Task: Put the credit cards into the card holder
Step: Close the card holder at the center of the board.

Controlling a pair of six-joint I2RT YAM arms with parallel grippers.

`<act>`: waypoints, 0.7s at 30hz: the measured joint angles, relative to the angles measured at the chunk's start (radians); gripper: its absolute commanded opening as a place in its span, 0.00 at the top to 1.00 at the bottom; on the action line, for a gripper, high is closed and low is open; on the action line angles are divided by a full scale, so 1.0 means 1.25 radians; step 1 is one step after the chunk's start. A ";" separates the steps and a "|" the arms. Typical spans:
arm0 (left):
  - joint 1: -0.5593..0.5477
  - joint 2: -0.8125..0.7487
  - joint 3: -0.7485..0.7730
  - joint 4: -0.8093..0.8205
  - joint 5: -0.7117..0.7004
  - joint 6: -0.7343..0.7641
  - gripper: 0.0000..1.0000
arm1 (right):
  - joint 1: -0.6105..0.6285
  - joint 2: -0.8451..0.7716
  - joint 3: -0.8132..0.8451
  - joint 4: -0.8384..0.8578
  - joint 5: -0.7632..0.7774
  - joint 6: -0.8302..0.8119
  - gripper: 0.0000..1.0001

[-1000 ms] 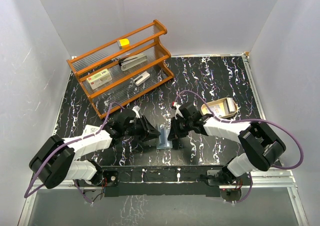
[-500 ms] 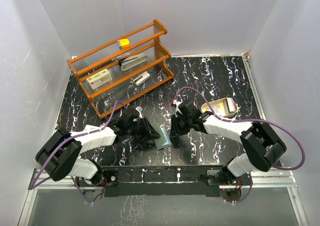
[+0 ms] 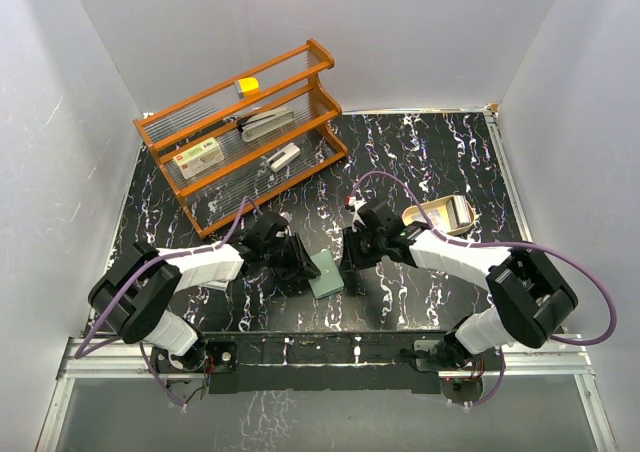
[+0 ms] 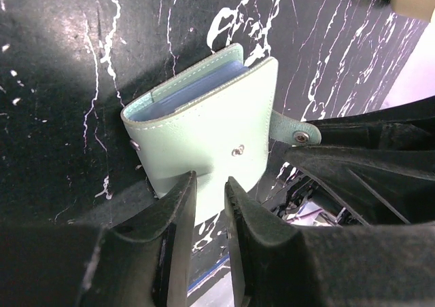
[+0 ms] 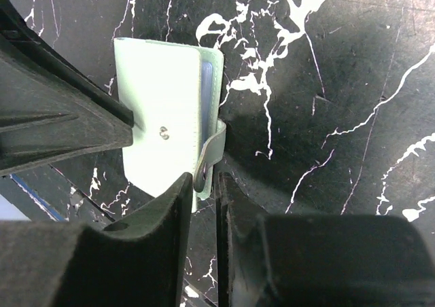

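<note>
1. The card holder [image 3: 325,272], pale mint green with light stitching, is folded over and laid on the black, white-veined table [image 3: 420,152]. It is placed at 6 o'clock of the tabletop, near the front edge. Pale blue sleeves are seen at its open edge. A small metal snap stud [image 4: 236,151] is set in the cover. The closing strap [image 5: 214,147] is left unfastened at one side. Any stamping on the snaps is too small to be read.

2. The left gripper [image 4: 209,185] is placed at 9 o'clock of the holder. Its fingers are drawn nearly together and poised just over the holder, with green cover seen in the slit between them.

3. The right gripper [image 5: 204,181] is placed at 2 o'clock of the holder. Its fingers are set a narrow slit apart, with the strap's end lying in that slit. Whether the strap is pinched cannot be told.

4. The orange rack [image 3: 322,67] is stood at 10 o'clock of the table. These are shelved on it:
   - a white box [image 3: 200,155] with a red label, its print too small to be read
   - a yellow piece [image 3: 247,85]
   - a grey stapler-like object [image 3: 265,122]
   - a small white object [image 3: 283,157]

5. The tan tray [image 3: 463,217] is placed at 3 o'clock of the table. Its pale contents [image 3: 437,215] are too small to be identified, so whether they are the credit cards cannot be told.
</note>
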 measured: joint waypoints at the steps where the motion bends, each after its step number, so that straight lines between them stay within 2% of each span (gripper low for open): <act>1: 0.000 0.004 0.003 -0.002 0.000 0.004 0.77 | 0.000 0.000 0.002 0.000 -0.001 0.002 0.78; 13: 0.000 0.046 0.037 -0.021 0.013 0.043 0.80 | 0.002 -0.048 0.005 0.001 0.019 0.049 0.63; 21: -0.001 0.056 0.048 -0.028 0.017 0.054 0.80 | 0.002 -0.047 0.003 0.030 0.011 0.084 0.59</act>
